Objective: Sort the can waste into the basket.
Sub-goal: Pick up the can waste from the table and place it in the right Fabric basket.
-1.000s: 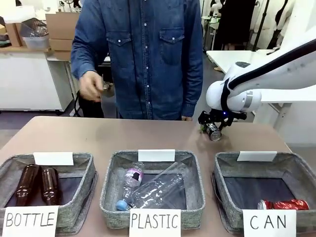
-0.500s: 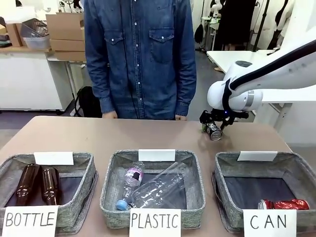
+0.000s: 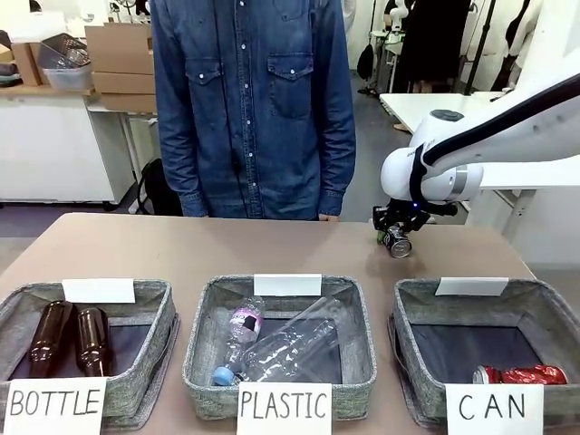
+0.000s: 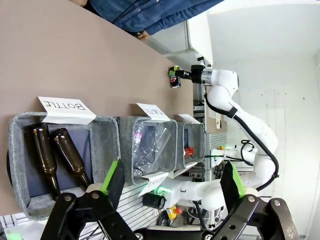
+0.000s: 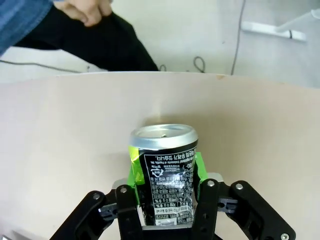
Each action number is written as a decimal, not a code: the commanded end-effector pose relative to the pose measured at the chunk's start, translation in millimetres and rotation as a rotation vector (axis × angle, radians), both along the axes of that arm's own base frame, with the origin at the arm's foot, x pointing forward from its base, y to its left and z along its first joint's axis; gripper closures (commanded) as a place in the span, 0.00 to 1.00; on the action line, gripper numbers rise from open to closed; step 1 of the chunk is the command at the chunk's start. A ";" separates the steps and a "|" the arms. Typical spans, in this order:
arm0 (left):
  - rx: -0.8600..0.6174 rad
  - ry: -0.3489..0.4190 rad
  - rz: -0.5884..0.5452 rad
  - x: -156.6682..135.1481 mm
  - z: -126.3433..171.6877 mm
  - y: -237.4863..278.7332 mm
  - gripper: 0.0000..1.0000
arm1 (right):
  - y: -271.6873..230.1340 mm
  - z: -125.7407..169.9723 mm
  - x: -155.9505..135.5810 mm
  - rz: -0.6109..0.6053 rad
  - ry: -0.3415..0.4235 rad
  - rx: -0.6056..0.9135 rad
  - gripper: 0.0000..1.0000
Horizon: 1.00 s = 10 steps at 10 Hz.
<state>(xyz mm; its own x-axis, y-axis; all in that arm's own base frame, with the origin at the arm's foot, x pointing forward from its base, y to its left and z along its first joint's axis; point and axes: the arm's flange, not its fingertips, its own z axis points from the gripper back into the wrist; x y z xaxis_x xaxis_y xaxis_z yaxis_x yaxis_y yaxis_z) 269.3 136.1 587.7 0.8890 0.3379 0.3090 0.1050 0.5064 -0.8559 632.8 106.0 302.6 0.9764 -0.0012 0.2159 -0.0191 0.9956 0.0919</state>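
The right gripper (image 3: pixel 395 237), reaching down from a bent wrist, is clamping the black can (image 5: pixel 163 170) between its green pads (image 5: pixel 133 172), printed label facing its wrist camera.

Black can (image 5: pixel 167 172): lower part hidden between the right gripper (image 5: pixel 166 187) pads; print too small to read. In front view it's a tiny dark shape under the wrist, label unreadable. Red can (image 3: pixel 521 374): bottom hidden behind the CAN sign (image 3: pixel 493 409); sign cut by the bottom edge. Brown bottles (image 3: pixel 68 338): bases in view, necks toward the BOTTLE sign (image 3: pixel 54 407). Person (image 3: pixel 254 100): cut off at top edge, hands below table edge. Left gripper (image 4: pixel 172 182): fingers' bases cut by the bottom edge.
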 end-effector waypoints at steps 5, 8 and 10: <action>0.006 -0.095 -0.009 -16.6 23.1 4.3 0.00 | -1.4 3.5 -3.1 -0.035 0.025 -0.034 1.00; -0.059 0.111 -0.229 23.6 -72.2 -69.6 0.00 | -8.7 37.6 -16.0 -0.019 0.067 -0.031 1.00; -0.086 0.180 -0.325 27.7 -101.9 -104.4 0.00 | -20.8 91.9 -52.0 -0.002 0.047 -0.021 1.00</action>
